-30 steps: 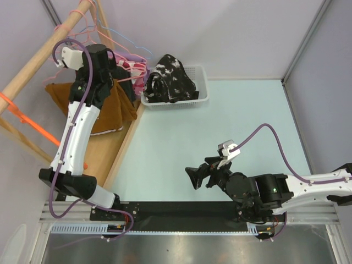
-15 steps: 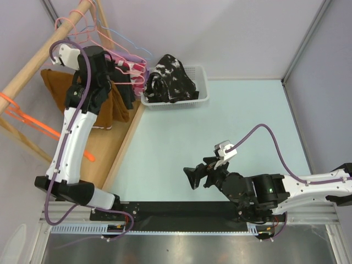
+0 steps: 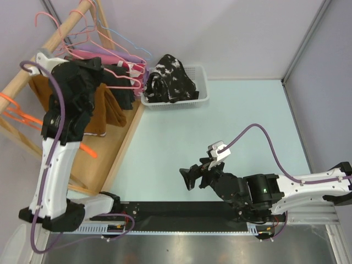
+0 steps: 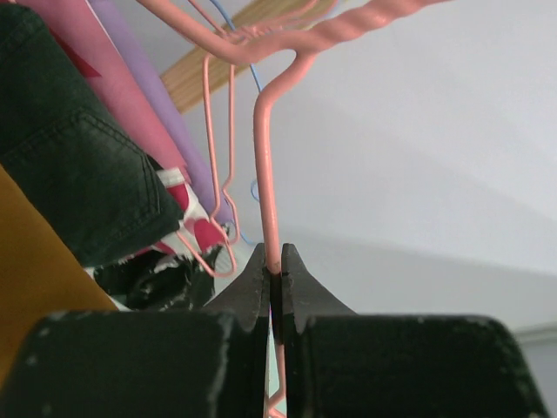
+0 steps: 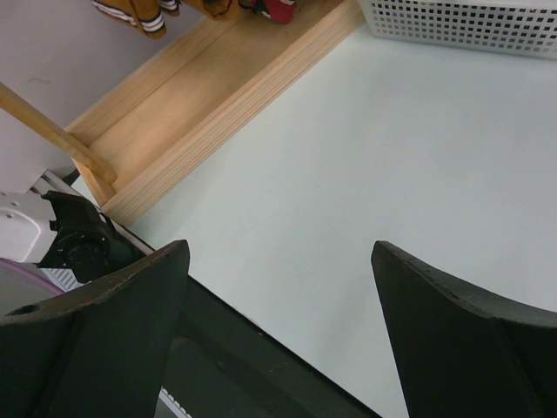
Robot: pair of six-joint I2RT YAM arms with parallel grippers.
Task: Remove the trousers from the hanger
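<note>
A rust-brown sweater hangs from a pink wire hanger [image 3: 118, 83] on the wooden rack; its hem shows at the top of the right wrist view [image 5: 139, 13]. My left gripper [image 4: 275, 280] is shut on the hanger's pink wire [image 4: 264, 174], with dark cloth [image 4: 78, 192] and rust-brown cloth [image 4: 30, 279] to its left. The left arm [image 3: 69, 99] reaches up to the rail. Black trousers with white print [image 3: 170, 80] lie in the white basket [image 3: 199, 98]. My right gripper [image 3: 190, 179] hovers open over the table, nothing between its fingers [image 5: 130, 296].
The rack's wooden rail [image 3: 49, 47] carries several more pink hangers and a blue one [image 3: 93, 33]. An orange hanger [image 3: 16, 113] hangs at the far left. The rack's wooden base [image 3: 107, 157] borders the pale table [image 3: 220, 126]. Grey walls close in the sides.
My left gripper has shut on the pink hanger wire, and the arm has swung left along the rail, drawing the rust-brown sweater with it. The right arm has edged slightly left.
</note>
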